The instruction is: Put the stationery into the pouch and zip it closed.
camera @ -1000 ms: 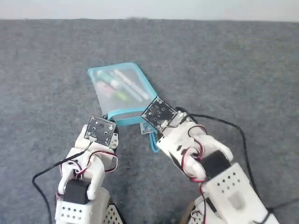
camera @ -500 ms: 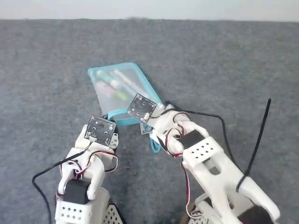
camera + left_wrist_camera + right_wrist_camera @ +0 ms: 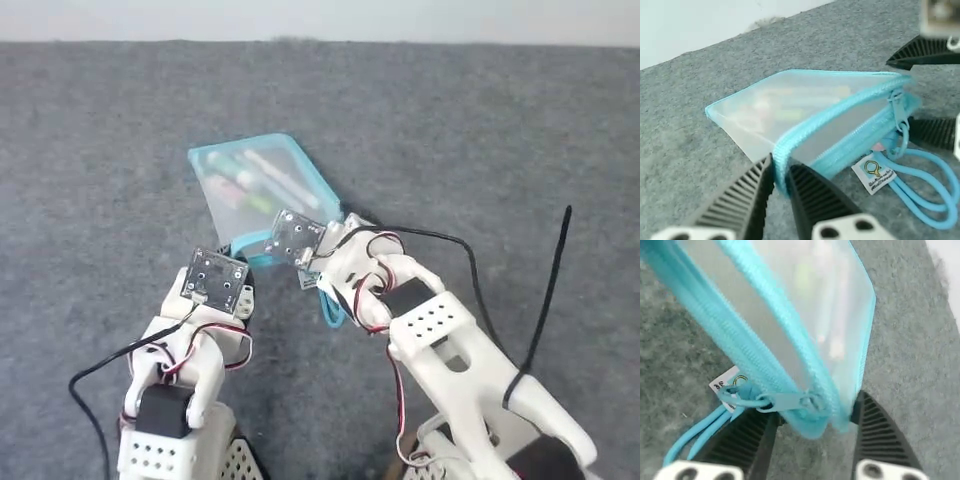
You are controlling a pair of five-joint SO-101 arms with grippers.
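Observation:
The clear pouch with teal trim (image 3: 262, 185) lies on the grey mat, with pens and other stationery (image 3: 255, 188) showing through its side. My left gripper (image 3: 780, 167) is shut on the pouch's (image 3: 805, 110) near corner, at one end of the zipper. The zipper slider (image 3: 896, 102) sits at the other end. My right gripper (image 3: 817, 407) is open and astride that end of the pouch (image 3: 805, 315). The slider and its pull tab (image 3: 785, 402) lie between its fingers (image 3: 747, 440). A teal cord loop (image 3: 920, 195) and a white tag (image 3: 872, 174) hang from that end.
The grey mat (image 3: 480, 130) stretches out on all sides of the pouch, with a pale wall along its far edge. Black and red cables (image 3: 470, 270) trail from the right arm over the mat near the cord loop (image 3: 330, 305).
The right arm has swung in toward the pouch and turned its wrist, bringing its fingers around the slider end. The left arm and the pouch have stayed where they were.

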